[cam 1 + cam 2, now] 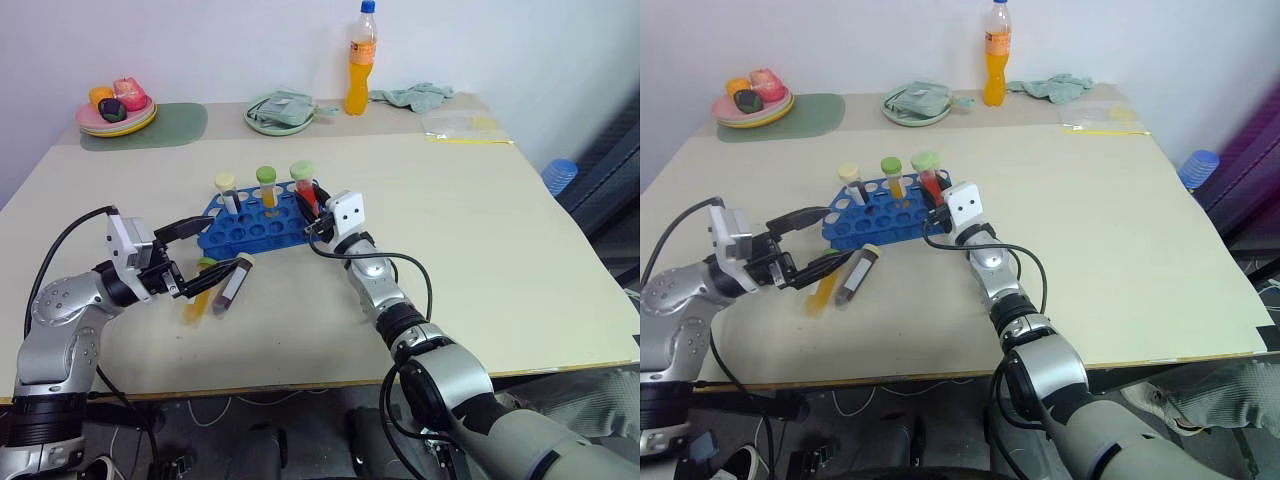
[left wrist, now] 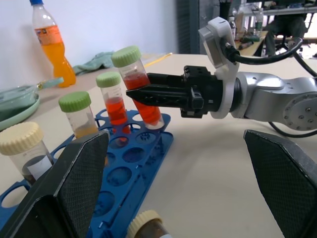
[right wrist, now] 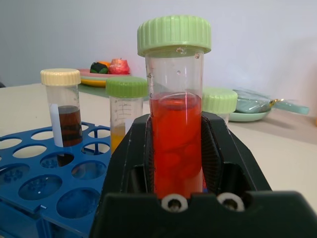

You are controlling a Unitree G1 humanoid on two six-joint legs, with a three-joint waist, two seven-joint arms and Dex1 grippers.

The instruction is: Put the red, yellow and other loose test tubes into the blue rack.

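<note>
Tubes stand and lie in two groups. My right claw [image 2: 148,94] is clamped on a red tube [image 3: 177,144] with a green cap, gripping its lower half. That tube's long axis runs close to upright, cap on top, leaning a little, with its base at the near right corner of the blue rack [image 1: 255,228]. In the rack three more tubes stand upright in the back rows: a dark one with a cream cap [image 1: 227,190], a yellow one with a green cap [image 1: 266,185], and another red one with a green cap [image 2: 115,104] just beside the one I hold.

My left claw [image 1: 195,252] hangs with its fingers wide apart, gripping nothing, near the rack's left end. Below it two loose tubes lie flat on the tabletop [image 1: 500,240], side by side: an orange one [image 1: 197,297] and a dark one with a cream cap [image 1: 232,283]. Both have their long axes slanting, caps toward the rack and bases toward me.
</note>
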